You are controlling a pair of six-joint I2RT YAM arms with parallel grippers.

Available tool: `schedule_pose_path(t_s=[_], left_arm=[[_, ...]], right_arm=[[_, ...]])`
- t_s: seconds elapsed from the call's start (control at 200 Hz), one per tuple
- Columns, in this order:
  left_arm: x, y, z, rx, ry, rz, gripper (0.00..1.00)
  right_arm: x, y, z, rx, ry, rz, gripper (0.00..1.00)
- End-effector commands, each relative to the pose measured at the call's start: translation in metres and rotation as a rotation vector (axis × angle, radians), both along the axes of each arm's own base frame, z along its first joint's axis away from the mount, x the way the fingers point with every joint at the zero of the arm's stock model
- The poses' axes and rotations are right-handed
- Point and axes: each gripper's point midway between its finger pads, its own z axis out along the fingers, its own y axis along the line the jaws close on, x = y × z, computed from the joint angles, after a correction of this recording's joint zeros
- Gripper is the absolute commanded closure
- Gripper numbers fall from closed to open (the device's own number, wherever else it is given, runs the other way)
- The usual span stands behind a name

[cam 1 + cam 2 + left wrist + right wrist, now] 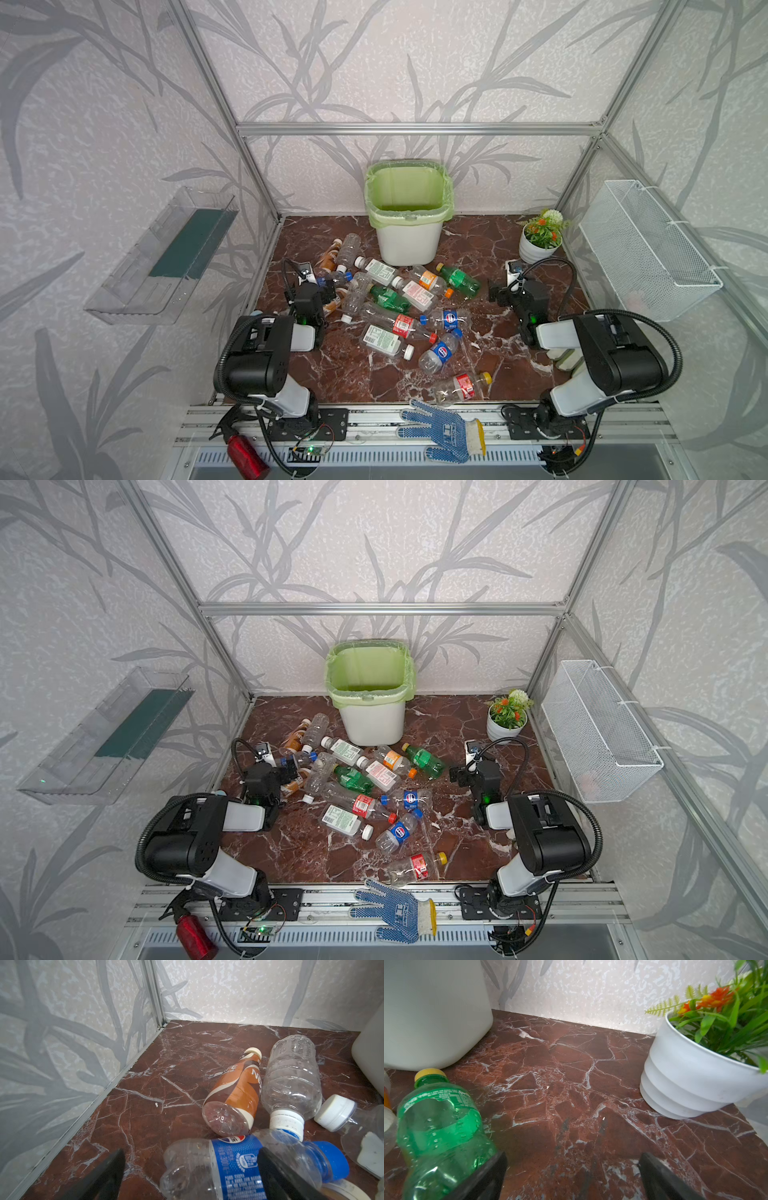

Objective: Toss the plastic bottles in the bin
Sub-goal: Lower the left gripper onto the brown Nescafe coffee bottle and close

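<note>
Several plastic bottles (386,299) lie scattered on the brown marble floor in front of the bin (409,241), white with a green liner. My left gripper (328,289) hovers open at the pile's left edge. In the left wrist view the left gripper (191,1153) straddles a blue-labelled bottle (232,1165), with one finger over the label; a brown bottle (234,1093) and a clear one (291,1080) lie beyond. My right gripper (496,293) is open over bare floor, just right of a green bottle (440,1126). One red-labelled bottle (461,386) lies near the front edge.
A white flower pot (538,249) stands at the back right. A wire-mesh basket (648,249) hangs on the right wall and a clear shelf (162,257) on the left wall. A blue glove (440,430) and a red spray bottle (245,455) lie on the front rail.
</note>
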Motion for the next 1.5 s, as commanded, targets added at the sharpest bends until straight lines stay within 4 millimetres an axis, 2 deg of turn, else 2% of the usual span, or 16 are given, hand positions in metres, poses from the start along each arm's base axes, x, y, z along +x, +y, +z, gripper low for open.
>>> schedule_pose_path(t_s=[0.0, 0.69, 0.79, 0.915, 1.005, 1.02, 1.115, 1.215, 1.32, 1.5], left_arm=[[0.005, 0.0, 0.007, -0.009, -0.03, 0.01, 0.01], [0.004, 0.002, 0.008, -0.013, -0.033, 0.021, 0.01], [-0.002, 0.007, 0.021, -0.014, -0.039, 0.053, 0.01], [-0.01, 0.01, 0.049, -0.018, -0.041, 0.075, 0.01], [-0.009, 0.011, 0.074, -0.025, -0.033, 0.084, 0.01], [-0.008, 0.011, 0.079, -0.02, -0.027, 0.084, 0.01], [-0.003, 0.01, 0.101, 0.014, 0.033, 0.066, 0.01], [0.002, 0.01, 0.11, 0.048, 0.117, 0.045, 0.01], [0.009, 0.006, 0.104, 0.059, 0.208, 0.003, 0.01], [0.032, -0.009, 0.072, 0.027, 0.42, -0.102, 0.01]], right_arm=[[0.003, 0.001, 0.005, -0.011, -0.021, 0.001, 0.01], [0.002, 0.002, 0.006, -0.005, -0.027, 0.009, 0.01], [-0.008, -0.004, 0.018, 0.003, -0.083, -0.021, 0.01], [-0.021, -0.015, 0.04, 0.025, -0.128, -0.08, 0.01], [-0.024, -0.014, 0.054, 0.082, -0.072, -0.085, 0.01], [-0.026, -0.013, 0.049, 0.089, -0.029, -0.085, 0.01], [-0.029, -0.004, 0.057, 0.133, 0.034, -0.047, 0.0], [-0.03, 0.005, 0.068, 0.171, 0.063, -0.009, 0.0], [-0.032, 0.014, 0.073, 0.205, 0.114, 0.033, 0.01], [-0.03, 0.031, 0.067, 0.239, 0.242, 0.103, 0.04]])
